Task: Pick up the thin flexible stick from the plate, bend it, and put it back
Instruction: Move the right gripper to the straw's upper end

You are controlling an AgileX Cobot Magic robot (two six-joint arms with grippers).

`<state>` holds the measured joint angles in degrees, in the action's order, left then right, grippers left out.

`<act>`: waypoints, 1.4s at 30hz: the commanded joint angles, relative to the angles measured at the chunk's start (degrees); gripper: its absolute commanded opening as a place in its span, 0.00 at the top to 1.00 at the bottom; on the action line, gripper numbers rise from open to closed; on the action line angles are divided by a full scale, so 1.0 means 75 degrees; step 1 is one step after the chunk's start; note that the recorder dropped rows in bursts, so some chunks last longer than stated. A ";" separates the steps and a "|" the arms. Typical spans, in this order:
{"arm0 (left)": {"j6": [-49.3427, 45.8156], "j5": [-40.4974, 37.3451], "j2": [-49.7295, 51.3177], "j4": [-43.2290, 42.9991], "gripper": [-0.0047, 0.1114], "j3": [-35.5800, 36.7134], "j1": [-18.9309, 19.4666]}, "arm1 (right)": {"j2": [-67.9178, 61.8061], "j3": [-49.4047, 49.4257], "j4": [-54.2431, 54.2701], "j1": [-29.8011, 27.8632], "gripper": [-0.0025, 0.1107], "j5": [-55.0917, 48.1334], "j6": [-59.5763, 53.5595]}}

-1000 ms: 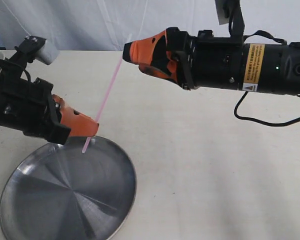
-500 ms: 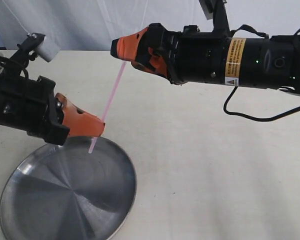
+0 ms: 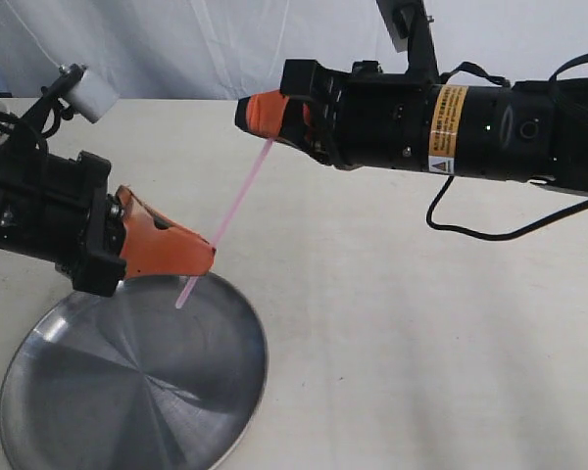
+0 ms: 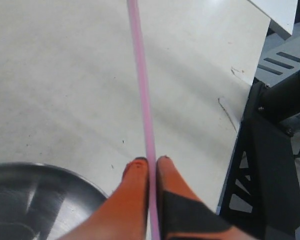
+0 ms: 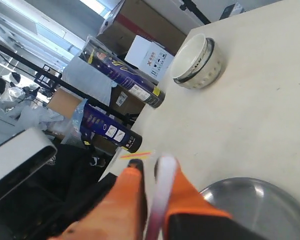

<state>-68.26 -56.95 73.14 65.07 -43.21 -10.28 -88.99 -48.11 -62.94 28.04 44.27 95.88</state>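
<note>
The thin pink stick [image 3: 225,223] hangs straight and slanted in the air, held at both ends above the table. My left gripper [image 3: 204,258] is shut on its lower part, just over the far rim of the steel plate [image 3: 127,392]; a short pale end pokes out below the fingers. In the left wrist view the stick [image 4: 142,90] runs out from between the closed left gripper [image 4: 151,162], with the plate [image 4: 25,195] beside it. My right gripper [image 3: 253,110] is shut on the upper end. The right wrist view shows the whitish stick end [image 5: 162,187] between the right gripper's [image 5: 151,167] fingers, and the plate [image 5: 262,205].
A small white bowl [image 5: 197,62] stands farther off on the table, seen only in the right wrist view. Boxes and dark tubes [image 5: 122,77] lie beyond the table edge. A white curtain [image 3: 176,44] backs the table.
The right gripper has rolled and shifted a little, and the left gripper has moved right. The stick leans further over and stays straight, held at both ends.
</note>
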 commanded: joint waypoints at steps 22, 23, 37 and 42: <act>0.0594 -0.0512 -0.0047 0.1189 0.96 -0.0037 -0.0021 | 0.0000 -0.0037 -0.0803 0.0013 0.99 0.0161 -0.1220; 0.0669 -0.0512 -0.0015 0.1293 0.96 -0.0037 -0.0021 | 0.0000 -0.0037 -0.0803 0.0013 0.99 0.0161 -0.1330; 0.0604 0.0334 0.0204 0.0806 0.95 -0.0037 -0.0021 | 0.0042 -0.0037 -0.0790 0.0013 0.99 0.0011 -0.1645; 0.0743 0.0527 0.0204 0.0647 0.74 -0.0037 -0.0021 | 0.0198 -0.0037 -0.0416 0.0013 0.99 0.0163 -0.1517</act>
<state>-63.34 -54.05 74.57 70.31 -43.34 -10.28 -88.48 -48.45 -68.14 28.15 44.06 84.15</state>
